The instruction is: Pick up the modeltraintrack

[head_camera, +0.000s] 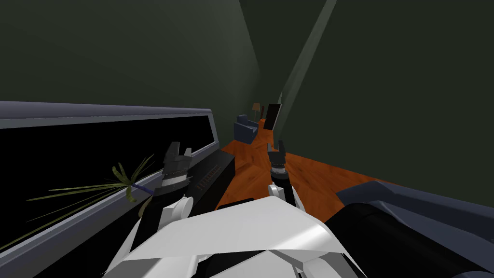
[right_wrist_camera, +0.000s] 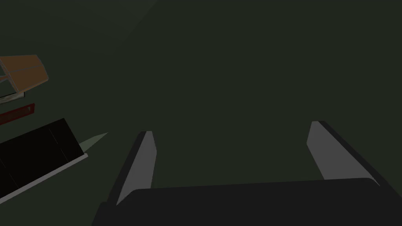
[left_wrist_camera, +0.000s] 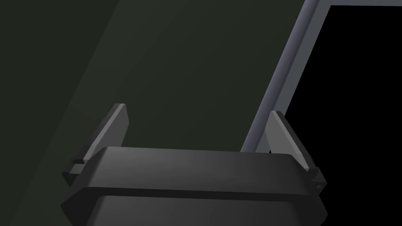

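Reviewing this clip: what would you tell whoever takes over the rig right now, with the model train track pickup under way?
Left gripper: jaws open, empty, raised close to the grey window frame.
Right gripper: jaws open, empty, raised over the wooden floor.
Model train track: I cannot place it from here. A dark low cabinet runs under the window, and a blue armchair and a lamp stand further down the room.
Done: nothing grasped.
Left: find the track, approach, close on it, lift.
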